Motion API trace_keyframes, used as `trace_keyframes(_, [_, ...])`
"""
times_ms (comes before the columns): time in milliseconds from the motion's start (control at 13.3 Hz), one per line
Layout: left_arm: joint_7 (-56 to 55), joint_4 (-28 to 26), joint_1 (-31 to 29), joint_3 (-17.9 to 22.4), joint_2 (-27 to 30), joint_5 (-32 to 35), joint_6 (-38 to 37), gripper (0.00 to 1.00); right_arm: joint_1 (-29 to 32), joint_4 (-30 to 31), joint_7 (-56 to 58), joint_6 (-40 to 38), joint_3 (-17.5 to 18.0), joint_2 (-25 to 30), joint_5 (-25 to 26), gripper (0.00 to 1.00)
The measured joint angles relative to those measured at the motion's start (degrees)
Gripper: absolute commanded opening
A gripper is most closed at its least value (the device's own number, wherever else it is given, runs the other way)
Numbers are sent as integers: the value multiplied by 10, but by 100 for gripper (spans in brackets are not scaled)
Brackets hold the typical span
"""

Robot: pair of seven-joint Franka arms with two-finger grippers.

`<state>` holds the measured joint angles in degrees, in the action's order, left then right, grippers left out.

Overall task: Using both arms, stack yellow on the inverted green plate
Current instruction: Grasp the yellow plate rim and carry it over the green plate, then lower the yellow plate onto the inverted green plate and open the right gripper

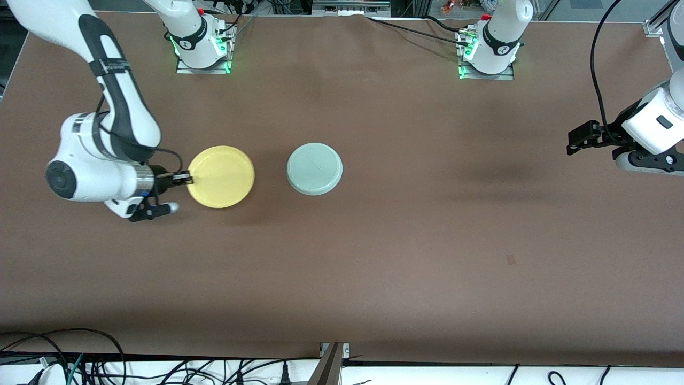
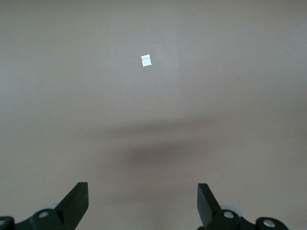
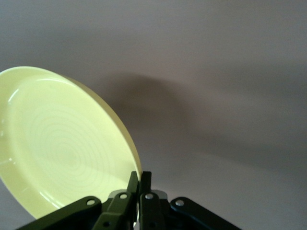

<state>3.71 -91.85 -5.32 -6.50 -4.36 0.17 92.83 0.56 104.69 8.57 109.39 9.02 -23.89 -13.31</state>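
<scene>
The yellow plate [image 1: 222, 176] is gripped at its rim by the right gripper [image 1: 184, 178], whose fingers are clamped together on the edge that faces the right arm's end of the table. In the right wrist view the yellow plate [image 3: 62, 143] is seen open side up with faint concentric rings on its inner face, its rim pinched between the right gripper's [image 3: 139, 184] two black fingers; whether the plate rests on the brown table [image 1: 374, 256] or is raised just above it cannot be told. The green plate [image 1: 314, 168] lies upside down on the table — flat underside upward — beside the yellow plate, toward the left arm's end and apart from it. The left gripper [image 1: 580, 140] is held in waiting over the left arm's end of the table, well apart from both plates. In the left wrist view its fingers [image 2: 76, 201] stand wide apart with nothing between them, and a small white speck [image 2: 146, 61] is seen on the table below.
</scene>
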Motion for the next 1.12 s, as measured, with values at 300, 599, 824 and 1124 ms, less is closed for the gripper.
trace_keyframes(300, [0,7,-3,2,0,0,-4,100,-102,0,-43,6,12,-19,-40,0])
trace_keyframes(599, [1,25,-5,3,4,0,-27,100,-171,1,-48,56,13,-47,-42,0])
trace_keyframes(824, [1,27,-3,-6,4,0,-29,100,-191,1,-48,102,13,-78,-42,0])
trace_keyframes(1124, [0,27,-1,-15,3,0,-29,100,-208,1,-48,141,13,-104,-42,0])
